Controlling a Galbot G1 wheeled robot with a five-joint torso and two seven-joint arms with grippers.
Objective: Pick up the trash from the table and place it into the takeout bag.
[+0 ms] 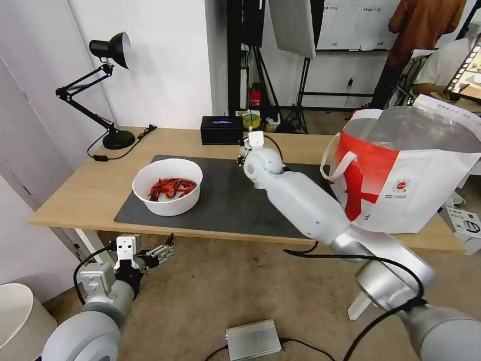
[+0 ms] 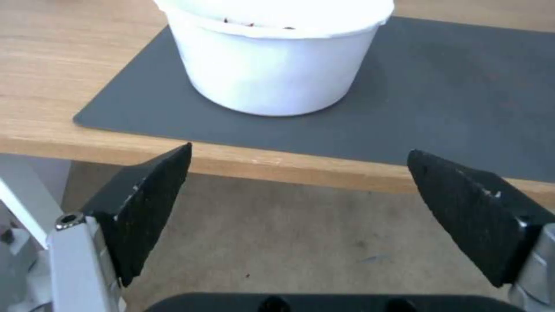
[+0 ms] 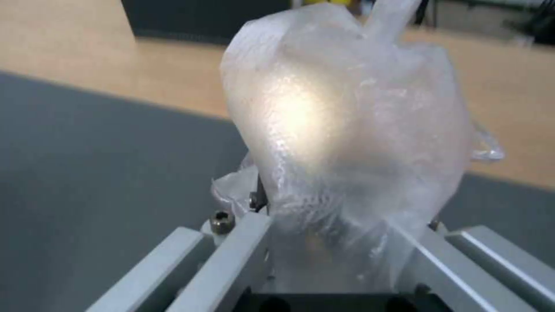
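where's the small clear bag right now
The small clear bag sits gripped in the right claw, held above the dark mat, between the white bowl and the takeout bag.

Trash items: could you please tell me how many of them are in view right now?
2. The white bowl of crayfish shells sits on the grey mat, and the small clear bag is held in the right gripper. The right arm may hide others.

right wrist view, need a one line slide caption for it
Right gripper shut on a small clear knotted bag, held above the dark grey mat on the table.
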